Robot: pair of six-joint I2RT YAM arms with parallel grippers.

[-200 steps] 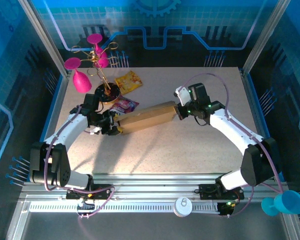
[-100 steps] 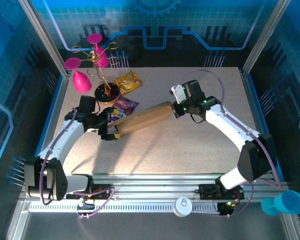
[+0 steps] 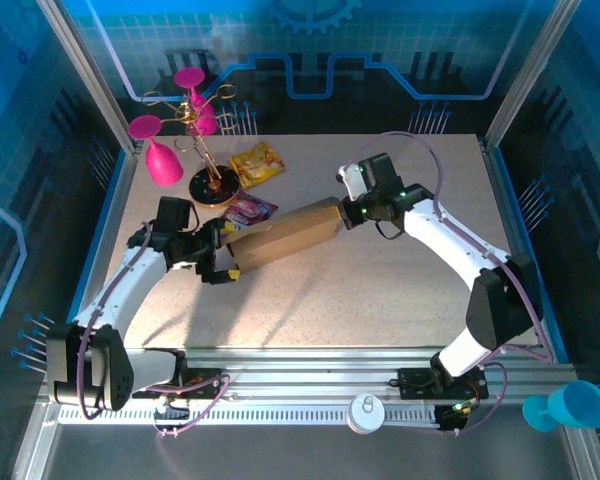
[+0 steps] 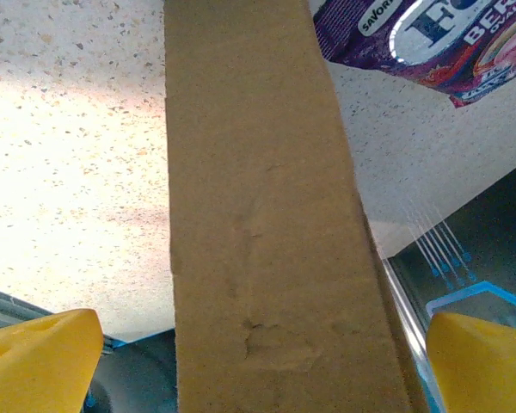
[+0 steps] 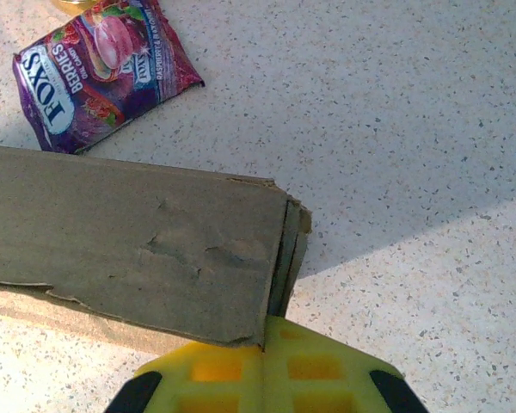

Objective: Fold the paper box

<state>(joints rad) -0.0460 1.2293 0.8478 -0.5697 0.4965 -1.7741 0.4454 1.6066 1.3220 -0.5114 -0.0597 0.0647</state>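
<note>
The paper box (image 3: 283,237), plain brown corrugated cardboard collapsed into a long narrow slab, sits near the middle of the pale speckled worktop (image 3: 380,300), a little toward its left edge. Its long axis slants from near-left to far-right, and my next move depends on that, because each arm has one end of it.

The right gripper (image 3: 350,212) is clamped on the far-right end. From its wrist camera I see the yellow fingers pressed together, with the edge of the stacked cardboard layers running down into them. The left gripper (image 3: 220,258) is at the near-left end, spread wide and gripping nothing. In its wrist view the slab runs straight up between the two yellow fingertips (image 4: 36,354), well apart from one and just beside the other. I judge the left arm is already lined up along the box, but it has just opened and is moving away from the end.

The cardboard is matte, dented in spots, and ragged along the lower edge by the right fingers. It looks stiff but easy to crease. A shadow under the right end suggests that end is raised, though I can't be sure.

A glossy purple snack packet (image 3: 250,210) lies just beyond the box, toward the far-left corner. Farther that way are a crinkly yellow snack packet (image 3: 257,163) and pink plastic goblets (image 3: 163,160) on a gold wire stand.
</note>
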